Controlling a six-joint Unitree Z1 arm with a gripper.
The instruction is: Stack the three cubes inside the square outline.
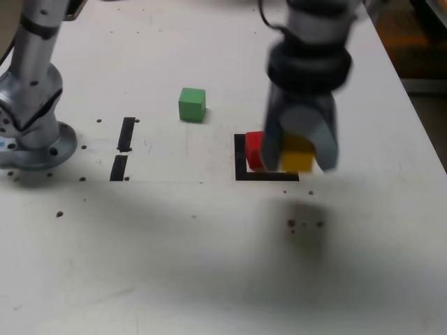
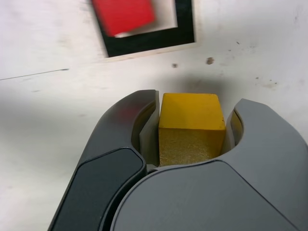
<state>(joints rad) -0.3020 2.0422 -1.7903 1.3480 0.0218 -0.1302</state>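
Hand point(image 2: 192, 139) was clamped on yellow cube point(image 2: 191, 126), lifted for stacking onto red cube point(image 2: 124, 15) inside square outline point(image 2: 185, 29), right of centre in the exterior view.

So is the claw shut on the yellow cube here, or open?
Shut on it. In the wrist view the claw has both jaws pressed against the sides of the yellow cube.

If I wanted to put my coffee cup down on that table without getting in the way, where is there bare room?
The wide bare stretch of the white table nearest the exterior camera is free. So is the patch between the two black tape strips and the green cube. It is crowded at the square outline, where the red cube sits and the gripper holds the yellow cube.
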